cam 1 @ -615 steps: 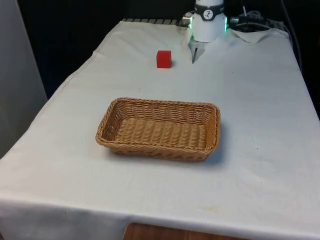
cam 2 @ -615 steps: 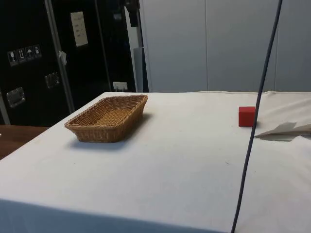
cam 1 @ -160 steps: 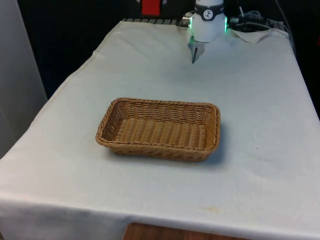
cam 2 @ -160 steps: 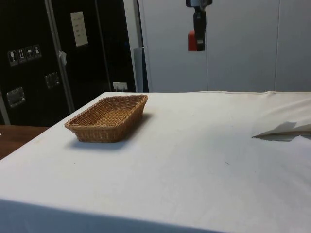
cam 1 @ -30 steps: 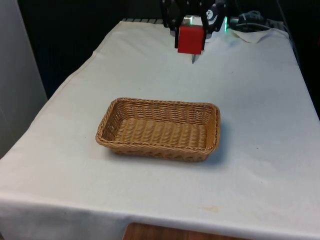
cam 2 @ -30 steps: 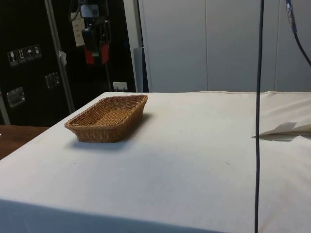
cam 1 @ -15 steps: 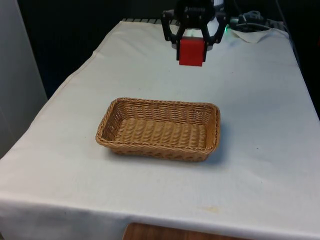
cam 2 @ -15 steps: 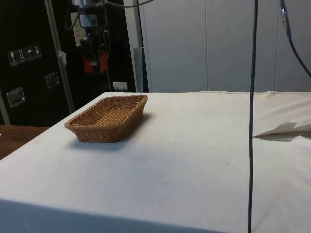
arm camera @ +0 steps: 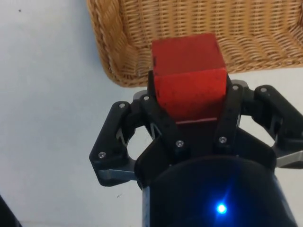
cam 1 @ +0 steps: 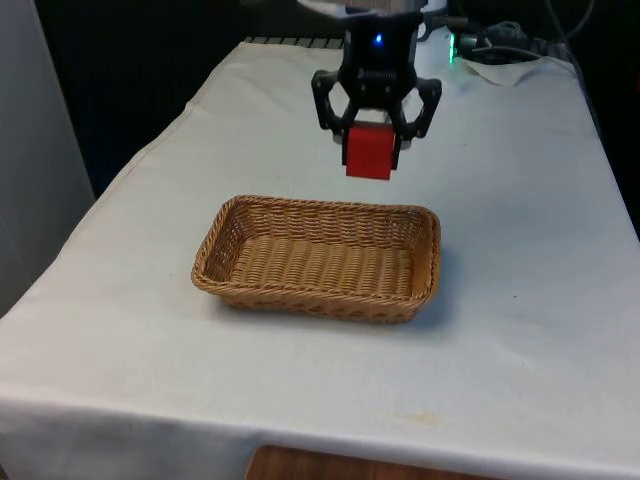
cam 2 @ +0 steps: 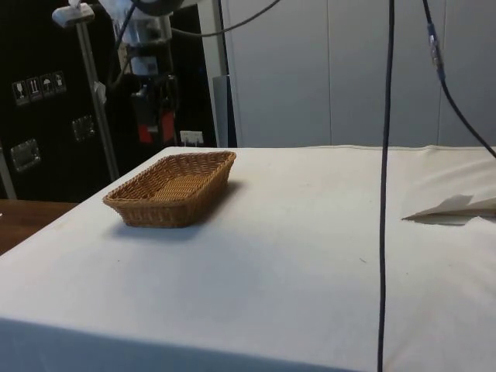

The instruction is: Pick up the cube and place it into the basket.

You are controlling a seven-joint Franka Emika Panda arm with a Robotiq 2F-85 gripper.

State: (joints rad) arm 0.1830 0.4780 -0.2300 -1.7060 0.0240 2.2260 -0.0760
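Front view: gripper (cam 1: 371, 150) clamps the red cube (cam 1: 369, 152) in open air above the basket's (cam 1: 222, 221) far rim.

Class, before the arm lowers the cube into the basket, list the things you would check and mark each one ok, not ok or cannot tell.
1. Grip: gripper is shut on the red cube, which sits squarely between the fingers in the wrist view: ok.
2. Cube lifted off the white cloth: ok.
3. Basket upright, nothing lying in it: ok.
4. Cube above the basket opening: cannot tell; in the wrist view it sits over the rim, while the side view puts it near the basket's far end.
5. Nothing standing between cube and basket: ok.
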